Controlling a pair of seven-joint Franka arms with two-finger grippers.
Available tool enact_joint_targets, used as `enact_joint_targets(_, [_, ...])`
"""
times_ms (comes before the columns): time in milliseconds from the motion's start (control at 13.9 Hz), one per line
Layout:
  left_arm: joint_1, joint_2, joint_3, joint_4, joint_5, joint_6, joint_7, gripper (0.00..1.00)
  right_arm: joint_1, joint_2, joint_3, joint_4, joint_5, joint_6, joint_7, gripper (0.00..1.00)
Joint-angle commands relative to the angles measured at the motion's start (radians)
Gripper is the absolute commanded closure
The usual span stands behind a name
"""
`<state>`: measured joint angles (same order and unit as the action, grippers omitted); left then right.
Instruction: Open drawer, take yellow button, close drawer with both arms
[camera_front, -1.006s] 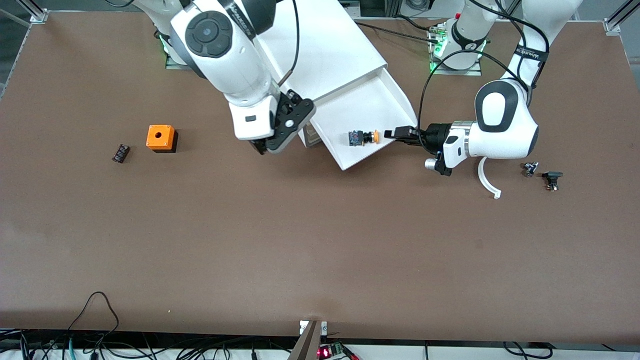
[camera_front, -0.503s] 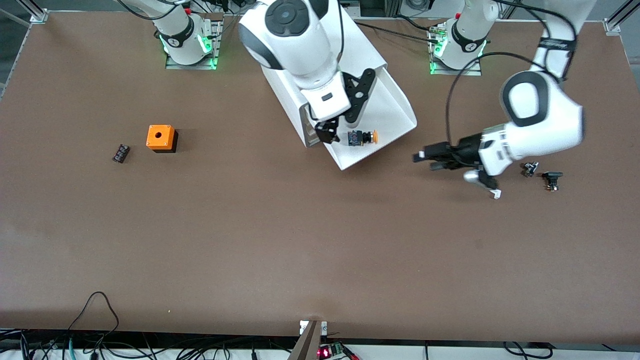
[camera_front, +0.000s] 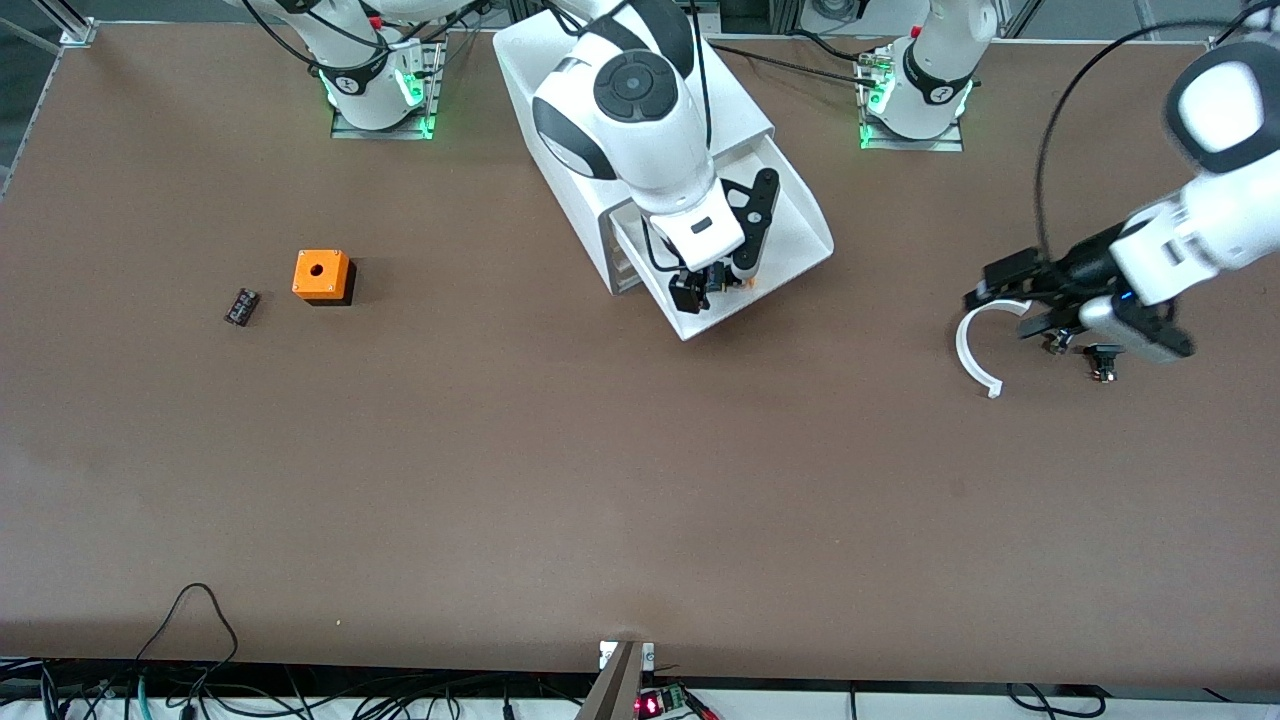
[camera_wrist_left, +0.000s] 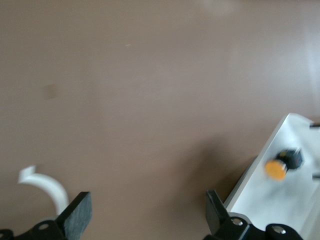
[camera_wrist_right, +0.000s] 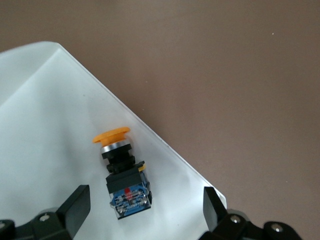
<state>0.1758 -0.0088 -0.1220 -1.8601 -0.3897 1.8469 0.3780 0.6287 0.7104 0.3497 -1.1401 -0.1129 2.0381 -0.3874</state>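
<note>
Your right end effector (camera_front: 707, 284) hung released over the button (camera_wrist_right: 121, 172) in the open drawer (camera_front: 800, 225). You needed its fingers centred on the black body before clenching. Your left end effector (camera_front: 1005, 285) waited released above the bench (camera_front: 600, 480).

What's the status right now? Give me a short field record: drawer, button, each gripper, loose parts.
drawer: top drawer pulled out of the white cabinet, open
button: orange-capped button lying on its side in the drawer, not gripped
right gripper: right gripper over the drawer, fingers open on either side of the button
left gripper: left gripper open, holding nothing, over the table at the left arm's end, above a white curved piece
loose parts: orange cube and small black part toward the right arm's end
</note>
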Motion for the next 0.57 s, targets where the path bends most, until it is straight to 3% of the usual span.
enact_joint_targets(0, [-0.015, -0.011, 0.042, 0.097, 0.191, -0.122, -0.059, 0.00, 0.042, 0.027, -0.027, 0.039, -0.027, -0.018, -0.028, 0.00])
enact_joint_targets(287, [-0.070, -0.013, 0.025, 0.136, 0.362, -0.210, -0.356, 0.00, 0.071, 0.040, -0.037, 0.034, -0.059, -0.053, -0.039, 0.00])
enact_joint_targets(503, [-0.075, -0.020, 0.028, 0.134, 0.365, -0.203, -0.398, 0.00, 0.078, 0.040, -0.037, 0.028, -0.073, -0.073, -0.057, 0.04])
